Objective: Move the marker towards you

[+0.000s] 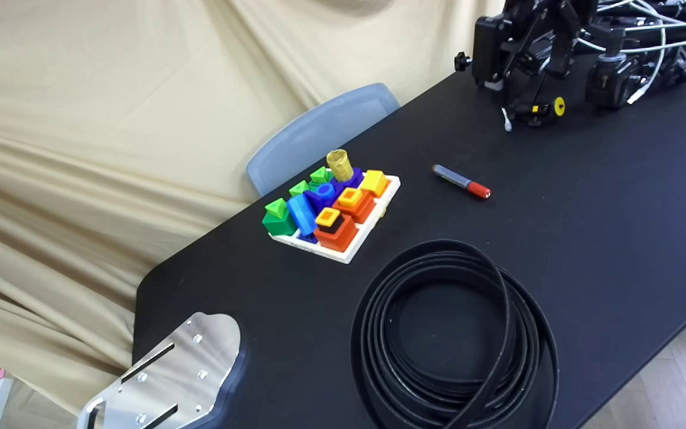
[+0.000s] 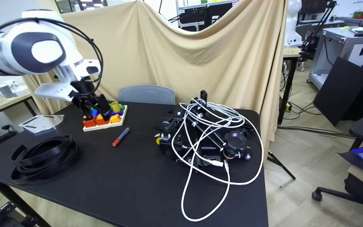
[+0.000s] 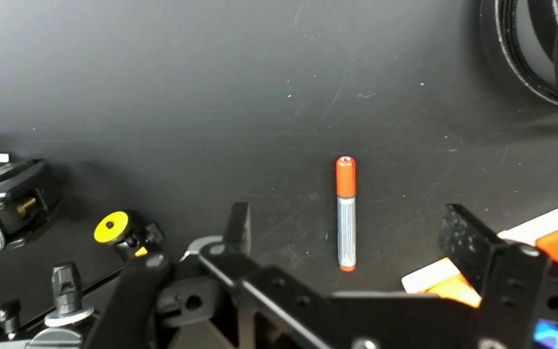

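Note:
The marker has a red cap and a grey-blue body, and lies flat on the black table. It shows in both exterior views, here (image 1: 461, 182) and here (image 2: 121, 136), and in the wrist view (image 3: 346, 213), cap pointing up the picture. My gripper (image 2: 97, 117) is in the air in front of the block board in an exterior view, left of the marker there. In the wrist view my gripper (image 3: 346, 218) is open with nothing held. The marker lies below, between the lines of the two fingers, and neither finger touches it.
A white board (image 1: 349, 253) with coloured blocks lies close to the marker. A coil of black strap (image 1: 373, 333) lies on the table (image 1: 605, 226). Black clamps and stands with white cables (image 2: 200, 138) occupy another side. A metal plate (image 2: 44, 123) lies near the table edge.

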Controlling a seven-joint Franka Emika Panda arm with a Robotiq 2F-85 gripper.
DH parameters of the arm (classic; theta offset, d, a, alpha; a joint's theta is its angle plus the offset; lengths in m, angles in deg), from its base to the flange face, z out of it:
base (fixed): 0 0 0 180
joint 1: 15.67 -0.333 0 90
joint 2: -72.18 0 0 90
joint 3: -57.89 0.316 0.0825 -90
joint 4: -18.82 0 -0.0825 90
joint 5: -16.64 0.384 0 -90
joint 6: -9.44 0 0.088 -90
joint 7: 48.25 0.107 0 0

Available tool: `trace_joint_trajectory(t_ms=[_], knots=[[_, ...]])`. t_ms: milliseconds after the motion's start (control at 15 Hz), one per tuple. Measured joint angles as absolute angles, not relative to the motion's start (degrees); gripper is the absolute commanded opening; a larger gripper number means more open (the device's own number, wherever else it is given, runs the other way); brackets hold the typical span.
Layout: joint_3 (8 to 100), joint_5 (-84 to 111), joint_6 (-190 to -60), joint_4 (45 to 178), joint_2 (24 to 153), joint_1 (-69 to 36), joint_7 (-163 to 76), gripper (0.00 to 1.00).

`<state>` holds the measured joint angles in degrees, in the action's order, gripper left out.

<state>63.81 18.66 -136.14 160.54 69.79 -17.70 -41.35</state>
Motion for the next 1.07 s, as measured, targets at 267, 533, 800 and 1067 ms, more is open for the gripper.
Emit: trace_joint_trajectory(t_ms=[267, 533, 800, 1067], knots=[[63.15, 17.62, -138.15, 152.68, 82.95, -18.02, -39.67, 1.00], [62.81, 17.63, -138.27, 143.09, 94.68, -19.21, -40.10, 1.00], [62.79, 17.68, -137.89, 134.77, 102.43, -20.97, -40.47, 1.00], [62.69, 17.67, -136.11, 128.96, 107.17, -22.20, -40.57, 0.60]])
